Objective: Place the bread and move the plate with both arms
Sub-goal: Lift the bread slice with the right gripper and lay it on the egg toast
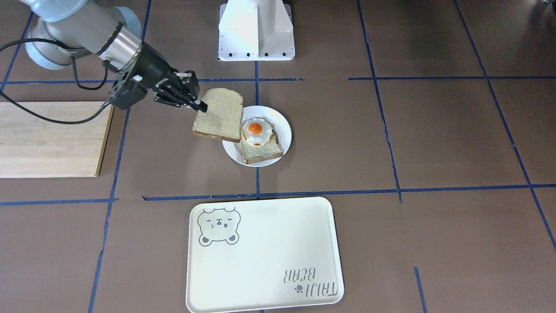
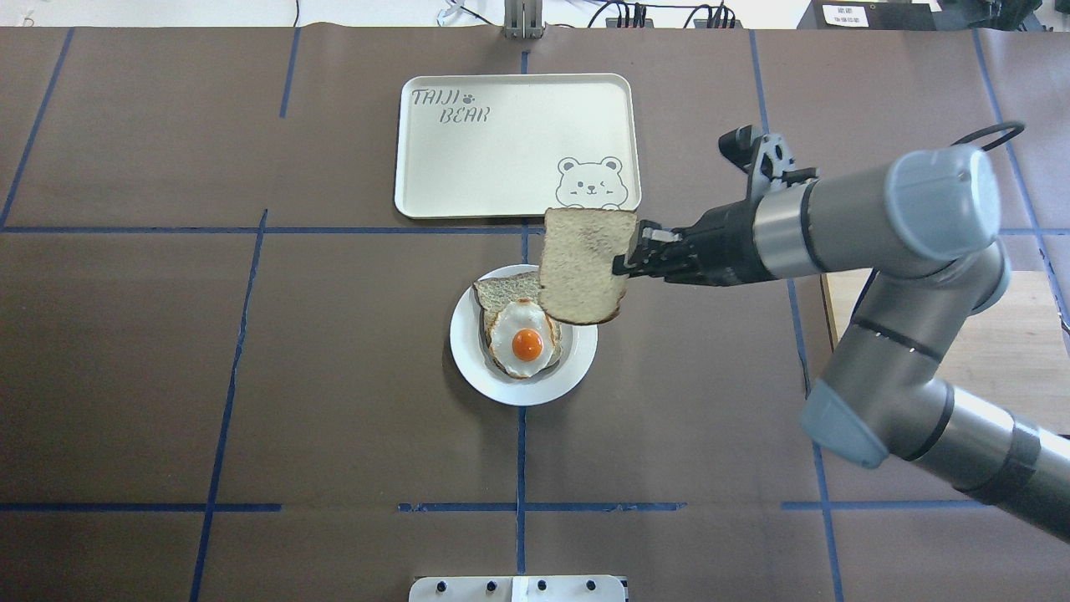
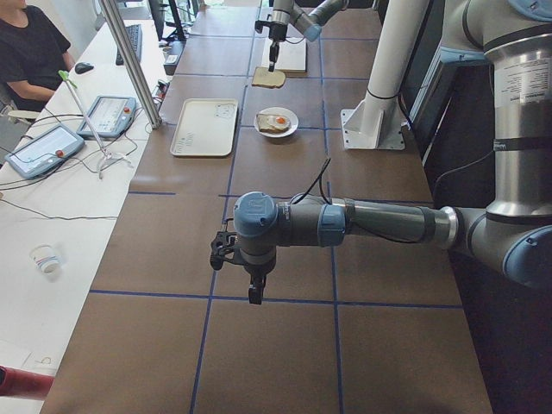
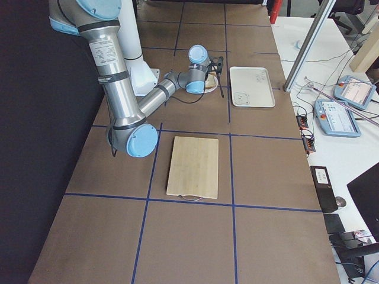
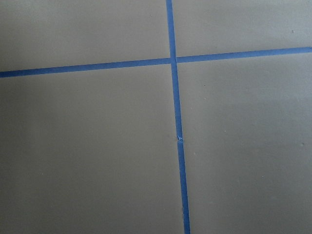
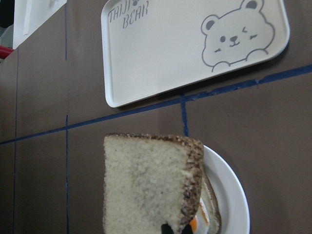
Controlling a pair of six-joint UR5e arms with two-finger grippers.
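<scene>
My right gripper [image 2: 623,266] is shut on one edge of the bread [image 2: 583,267], a tan slice with a dark crust. It holds the slice in the air over the far right rim of the small white plate [image 2: 468,351]. The bread [image 1: 219,115] overlaps the plate [image 1: 284,126] in the front view and shows close up in the right wrist view [image 6: 146,183]. A toast with a fried egg [image 2: 522,339] lies on the plate. My left gripper [image 3: 255,297] hangs over bare table far off; I cannot tell if it is open or shut.
A cream bear tray [image 2: 501,159] lies just beyond the plate. A wooden cutting board [image 1: 47,139] lies on my right side. The white robot base [image 1: 256,30] stands behind the plate. Blue tape lines [image 5: 175,122] cross the brown table.
</scene>
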